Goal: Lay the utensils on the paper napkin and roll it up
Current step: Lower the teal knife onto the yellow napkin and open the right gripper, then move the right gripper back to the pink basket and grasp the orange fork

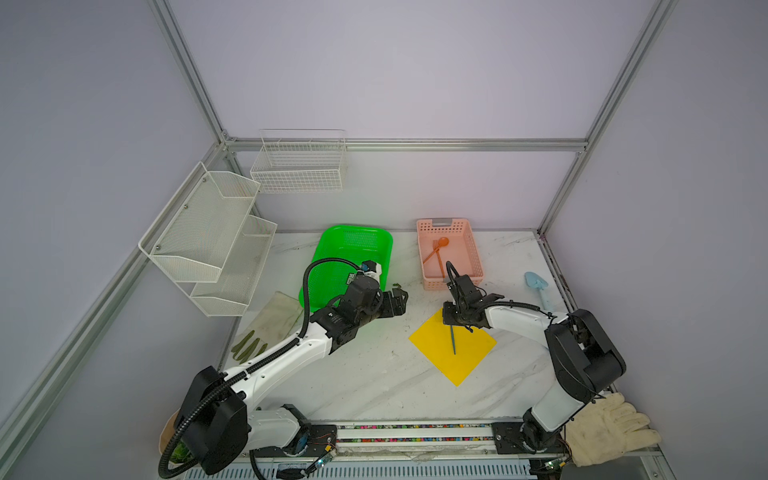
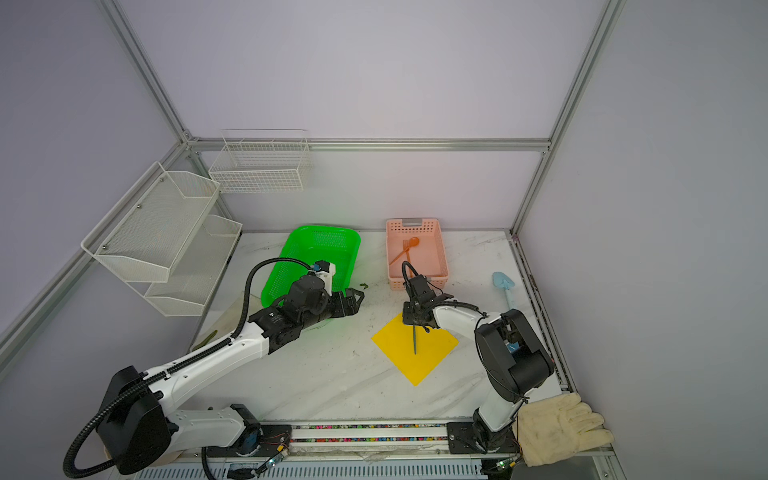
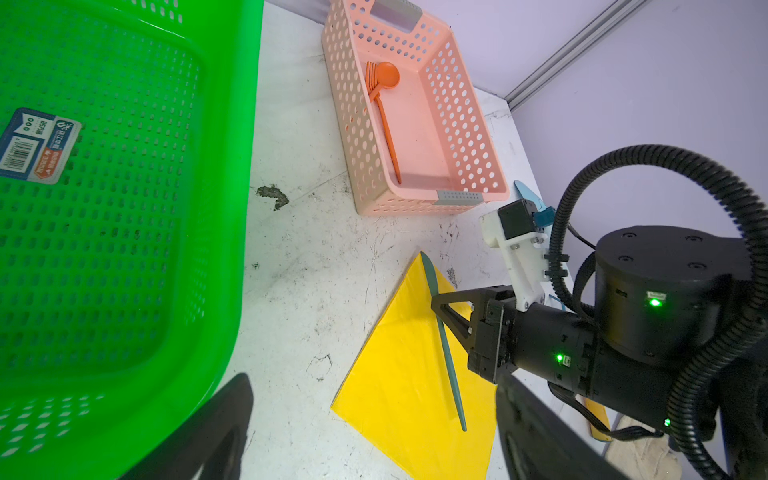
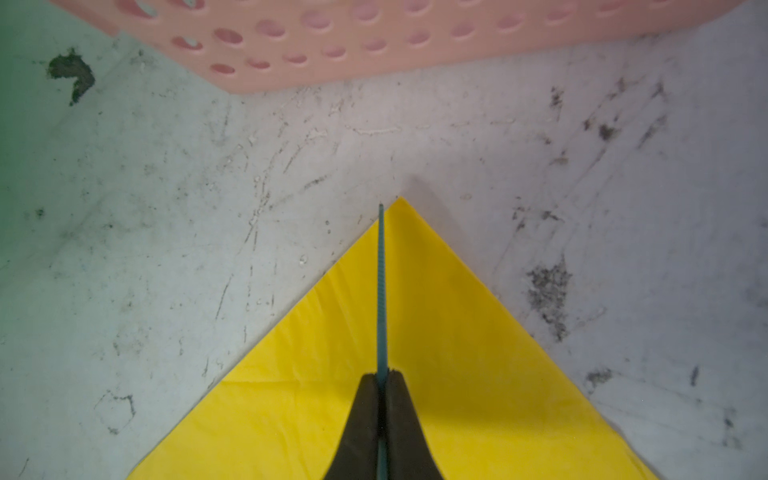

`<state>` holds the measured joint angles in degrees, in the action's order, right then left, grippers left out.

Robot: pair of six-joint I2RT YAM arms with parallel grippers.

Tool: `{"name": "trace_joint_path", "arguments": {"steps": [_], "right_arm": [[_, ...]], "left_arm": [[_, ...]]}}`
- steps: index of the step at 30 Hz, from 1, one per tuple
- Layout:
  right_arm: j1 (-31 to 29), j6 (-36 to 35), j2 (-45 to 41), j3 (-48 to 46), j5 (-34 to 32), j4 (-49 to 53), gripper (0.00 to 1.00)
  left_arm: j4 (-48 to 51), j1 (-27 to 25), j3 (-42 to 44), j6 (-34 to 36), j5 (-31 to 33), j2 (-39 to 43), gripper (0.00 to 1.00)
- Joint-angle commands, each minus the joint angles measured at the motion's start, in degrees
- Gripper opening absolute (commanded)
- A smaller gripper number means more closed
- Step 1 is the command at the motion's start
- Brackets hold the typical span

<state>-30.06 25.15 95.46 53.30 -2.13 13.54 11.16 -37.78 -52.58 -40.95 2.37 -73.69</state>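
Observation:
The yellow paper napkin [image 1: 461, 361] [image 2: 419, 365] [image 3: 403, 399] [image 4: 478, 374] lies flat on the table, one corner pointing at the pink basket [image 1: 475, 249] [image 2: 442, 249] [image 3: 457, 104] [image 4: 332, 41]. My right gripper [image 1: 452, 323] [image 2: 414, 323] [image 4: 381, 376] is low over the napkin's far corner, shut on the teal piece [image 1: 454, 343] [image 2: 414, 343] [image 3: 448, 361] [image 4: 381, 291], which stretches along the napkin. The orange spoon [image 1: 443, 242] [image 3: 387, 75] and orange fork [image 1: 439, 262] [image 3: 388, 137] lie in the pink basket. My left gripper [image 1: 401, 297] [image 2: 358, 297] [image 3: 374, 386] hovers open and empty beside the green basket.
A green basket [image 1: 353, 249] [image 3: 124, 208] sits left of the pink one. A light blue toy shovel [image 1: 538, 286] lies at the right edge. Cream gloves rest at the front right [image 1: 611, 428] and far left [image 1: 270, 324]. White wire racks [image 1: 208, 237] hang on the left wall.

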Motion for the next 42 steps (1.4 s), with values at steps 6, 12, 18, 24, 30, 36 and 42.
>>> {"name": "trace_joint_path", "arguments": {"steps": [6,12,18,24,30,36,42], "right_arm": [[-0.4,1.8,0.0,-1.6,-0.7,-1.4,0.11],[-0.4,2.4,-0.2,-2.1,-1.0,-1.6,0.13],[-0.4,2.4,-0.5,-1.6,-1.9,-1.1,0.15],[-0.4,2.5,-1.7,-1.5,-1.8,-0.4,0.18],[-0.4,2.7,-6.1,-1.7,-4.8,2.0,0.19],[-0.4,2.5,-6.9,-2.8,-5.6,3.1,0.21],[-0.4,0.5,-6.1,4.2,-7.0,6.2,0.28]], "left_arm": [[-2.0,0.3,2.2,0.1,0.5,1.7,0.9],[-1.9,0.3,2.2,0.3,0.6,2.1,0.9],[-1.6,0.3,2.3,0.4,1.0,2.4,0.9],[-1.4,0.3,2.2,0.6,1.1,2.7,0.9],[-0.9,0.3,2.1,0.5,1.0,3.7,0.9],[-0.4,0.3,2.9,0.5,0.9,5.0,0.9],[-0.5,0.3,5.4,0.3,-0.1,7.6,0.9]]}}
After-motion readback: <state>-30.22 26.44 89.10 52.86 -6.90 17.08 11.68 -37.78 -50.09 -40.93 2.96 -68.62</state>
